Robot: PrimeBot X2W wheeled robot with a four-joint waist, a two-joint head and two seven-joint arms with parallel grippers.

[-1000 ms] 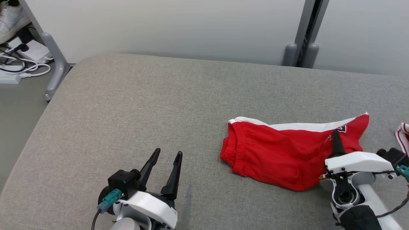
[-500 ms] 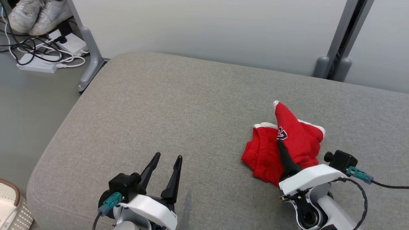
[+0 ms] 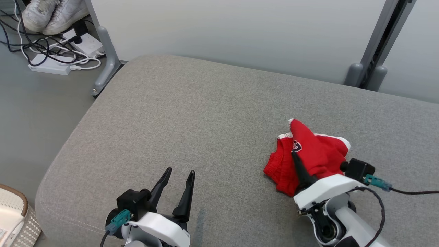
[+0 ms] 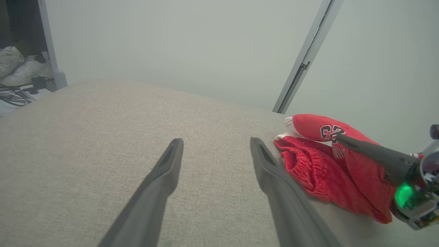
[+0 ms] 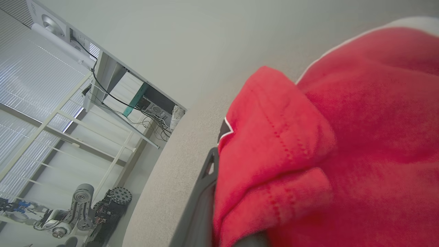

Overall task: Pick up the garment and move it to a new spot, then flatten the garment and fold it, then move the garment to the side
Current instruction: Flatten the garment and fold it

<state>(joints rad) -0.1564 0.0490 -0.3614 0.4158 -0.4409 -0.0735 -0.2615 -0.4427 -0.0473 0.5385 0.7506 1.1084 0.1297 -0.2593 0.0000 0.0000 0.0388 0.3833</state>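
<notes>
At the right part of the near edge of the grey fabric cushion (image 3: 205,113), you have the red shorts with white trim and a dark number patch (image 3: 322,154) bunched in a heap, 1 corner raised. Your right gripper (image 3: 294,156) is clamped on that raised fold, with cloth draped over it. Your left gripper (image 3: 180,171) is by the near edge, left of the heap and well apart from it, with its 2 fingers (image 3: 187,192) spread and holding nothing.

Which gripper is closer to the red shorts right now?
Right. The right gripper is shut on the red shorts, with cloth draped over it. The left gripper stands open above the grey cushion, apart from the shorts, to their left.
</notes>
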